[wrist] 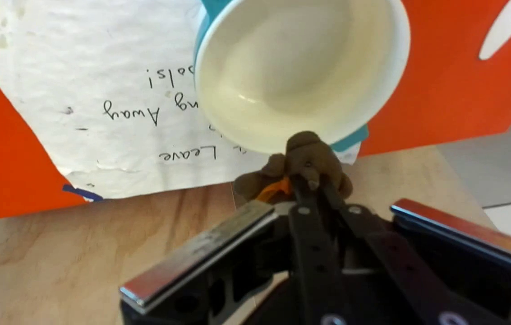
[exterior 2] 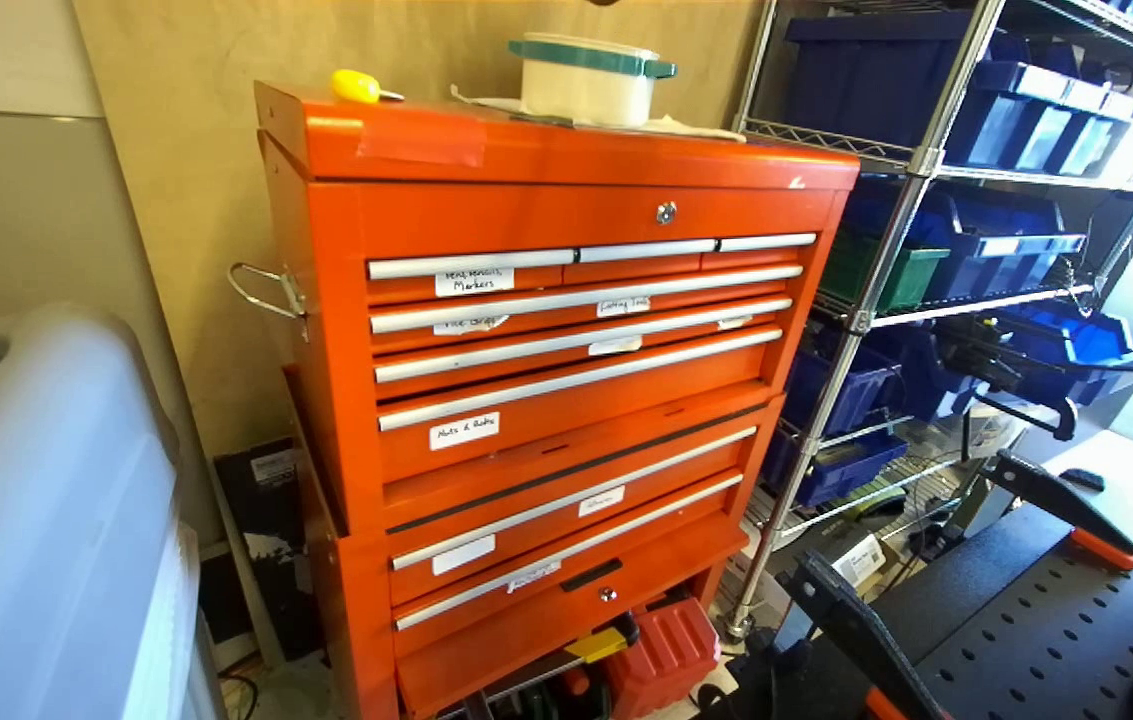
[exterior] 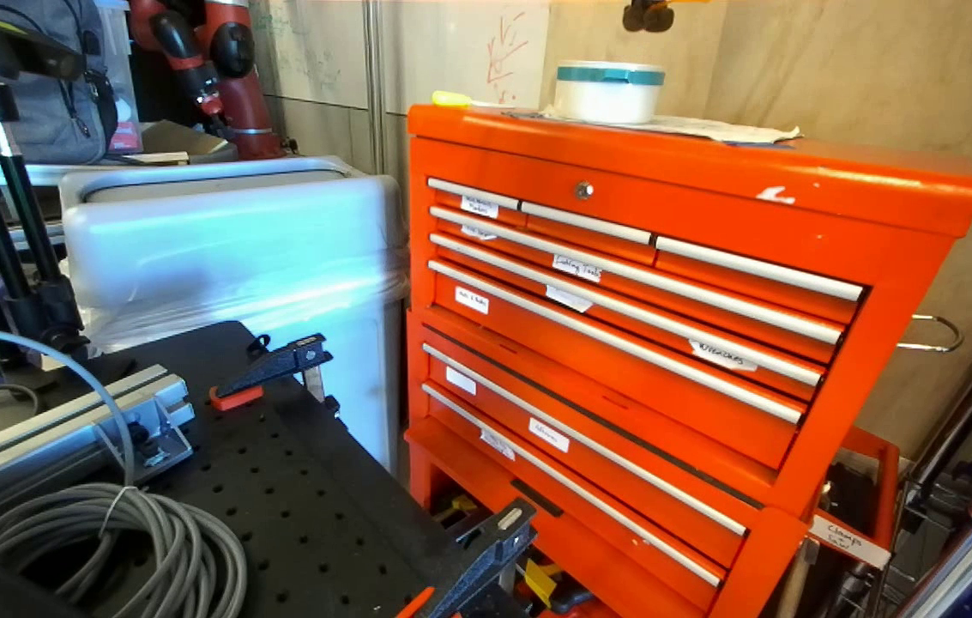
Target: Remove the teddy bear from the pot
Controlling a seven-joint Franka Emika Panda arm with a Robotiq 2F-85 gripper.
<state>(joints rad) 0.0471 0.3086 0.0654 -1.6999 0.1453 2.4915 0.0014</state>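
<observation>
Above the round pot (exterior: 607, 99), the gripper (wrist: 315, 187) is clasping the plush teddy bear (wrist: 315, 158). Wrinkled paper (wrist: 102, 76) is lying underneath.

The pot (exterior: 608, 96) looks smooth, the teddy bear (wrist: 313, 159) matt, the sheet (wrist: 122, 83) wrinkled paper, the wall (wrist: 77, 259) grained wood.
</observation>
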